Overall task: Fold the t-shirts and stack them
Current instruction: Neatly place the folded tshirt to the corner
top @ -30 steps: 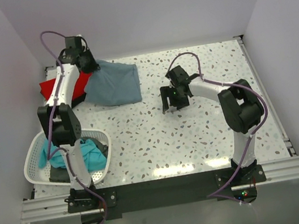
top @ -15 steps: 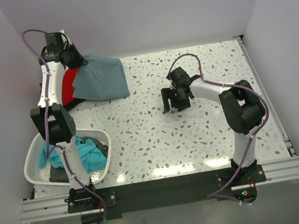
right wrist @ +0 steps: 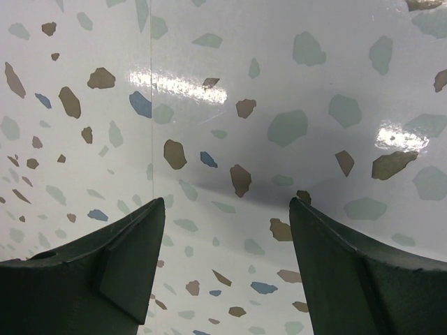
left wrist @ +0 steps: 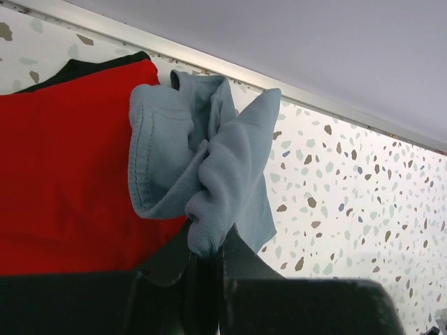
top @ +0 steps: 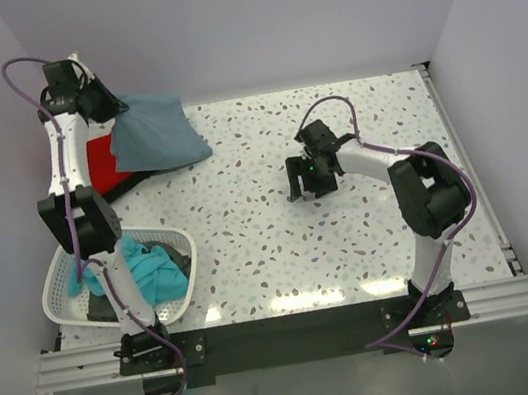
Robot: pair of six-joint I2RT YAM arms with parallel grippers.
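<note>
Speckled terrazzo worktop (top: 272,247), glossy white with brown, grey and blue chips, and a metal rail along its far edge.

Largest cloth is the grey-blue t-shirt (top: 157,134). It's soft knit, and we see it hanging in a rough fan from one pinched corner at far left. Its lower part drapes onto the worktop and over the edge of the red t-shirt (top: 101,164). In the left wrist view the grey-blue t-shirt (left wrist: 209,174) is bunched into thick folds with a stitched hem curling round.

The red t-shirt (left wrist: 63,160) lies flat and smooth at the far left corner. A black t-shirt (left wrist: 77,68) sits under it, and only a thin dark border shows.

White plastic basket (top: 55,283), oval with lattice walls, sits at the near left beside the left arm base. A crumpled teal t-shirt (top: 150,272) is heaped inside it. Some dark cloth is next to the teal one, but we can't tell what it is.

Left fingers (top: 104,102) are raised above the far left corner. In the wrist view the left fingers (left wrist: 202,272) are pressed together, clamped on the grey-blue t-shirt's gathered corner.

Right fingers (top: 294,182) point down over bare worktop right of centre, well apart from all the cloth. From the wrist view we see the right fingers (right wrist: 133,244) as dark, wedge-shaped and spread wide, with nothing between them.
</note>
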